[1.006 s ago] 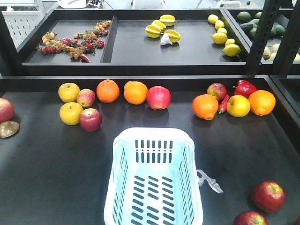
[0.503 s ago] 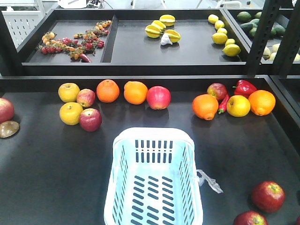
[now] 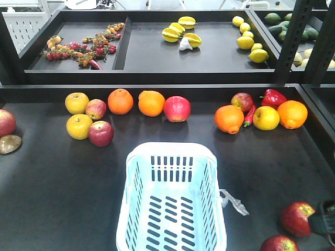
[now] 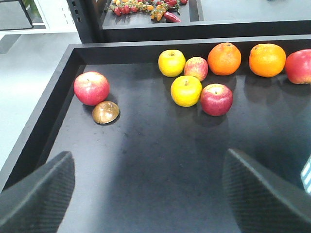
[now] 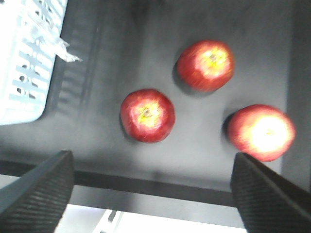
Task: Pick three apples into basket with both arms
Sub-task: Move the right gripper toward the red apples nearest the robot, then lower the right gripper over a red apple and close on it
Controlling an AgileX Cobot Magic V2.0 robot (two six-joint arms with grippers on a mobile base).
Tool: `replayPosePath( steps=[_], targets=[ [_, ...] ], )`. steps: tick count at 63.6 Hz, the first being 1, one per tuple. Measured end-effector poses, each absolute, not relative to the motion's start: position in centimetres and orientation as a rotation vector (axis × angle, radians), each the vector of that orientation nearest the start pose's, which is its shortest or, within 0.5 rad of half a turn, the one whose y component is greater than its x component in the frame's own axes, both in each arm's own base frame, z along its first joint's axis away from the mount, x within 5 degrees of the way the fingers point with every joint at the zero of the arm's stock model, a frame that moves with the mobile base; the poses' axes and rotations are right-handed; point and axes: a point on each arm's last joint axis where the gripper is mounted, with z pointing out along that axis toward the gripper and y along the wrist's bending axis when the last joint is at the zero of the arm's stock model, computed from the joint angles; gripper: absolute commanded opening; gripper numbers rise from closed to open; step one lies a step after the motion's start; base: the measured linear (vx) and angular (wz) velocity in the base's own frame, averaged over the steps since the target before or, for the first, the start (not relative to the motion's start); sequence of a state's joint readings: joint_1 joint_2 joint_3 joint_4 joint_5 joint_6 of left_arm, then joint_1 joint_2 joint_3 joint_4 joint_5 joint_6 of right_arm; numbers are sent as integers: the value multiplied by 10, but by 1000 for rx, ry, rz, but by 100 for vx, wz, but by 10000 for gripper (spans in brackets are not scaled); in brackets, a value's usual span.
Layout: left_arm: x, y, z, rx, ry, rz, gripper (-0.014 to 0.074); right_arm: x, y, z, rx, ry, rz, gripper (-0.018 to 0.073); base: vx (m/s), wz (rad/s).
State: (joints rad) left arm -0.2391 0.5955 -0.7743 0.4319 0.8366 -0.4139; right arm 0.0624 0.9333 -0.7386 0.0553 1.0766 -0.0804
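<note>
Three dark red apples lie at the table's front right; the right wrist view shows one in the middle [image 5: 147,115], one farther off [image 5: 205,65] and one to the right [image 5: 261,132]. My right gripper [image 5: 153,194] hovers open over the table's front edge, short of them, holding nothing. In the front view, two of the apples [image 3: 298,218] [image 3: 279,244] show beside a black part of my right arm [image 3: 325,222]. The pale blue basket [image 3: 172,149] stands empty at front centre. Over bare table on the left, my left gripper [image 4: 150,194] is open and empty.
Other red apples [image 4: 91,88] [image 4: 216,99], yellow apples [image 4: 186,90], oranges [image 3: 121,101] and a red pepper [image 3: 273,98] lie along the back of the table. A brown disc [image 4: 105,112] sits near the left wall. A raised shelf [image 3: 157,52] with more produce stands behind.
A black part of my right arm has come into the front view at the lower right edge, next to the apple there. The fruit and the basket have not moved.
</note>
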Motion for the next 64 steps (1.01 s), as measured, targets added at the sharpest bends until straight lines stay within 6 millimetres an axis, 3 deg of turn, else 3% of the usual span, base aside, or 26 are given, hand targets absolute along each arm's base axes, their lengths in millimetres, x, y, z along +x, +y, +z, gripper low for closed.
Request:
replayPosePath(
  steps=[31, 46, 64],
  targets=[
    [103, 4, 357, -61, 2066, 114, 585, 185, 16, 253, -163, 2843, 78, 596, 0, 0],
    [103, 4, 357, -61, 2066, 114, 585, 172, 17, 203, -121, 2856, 113, 596, 0, 0],
    [103, 4, 357, -61, 2066, 114, 585, 176, 22, 197, -151, 2821, 175, 596, 0, 0]
  ],
)
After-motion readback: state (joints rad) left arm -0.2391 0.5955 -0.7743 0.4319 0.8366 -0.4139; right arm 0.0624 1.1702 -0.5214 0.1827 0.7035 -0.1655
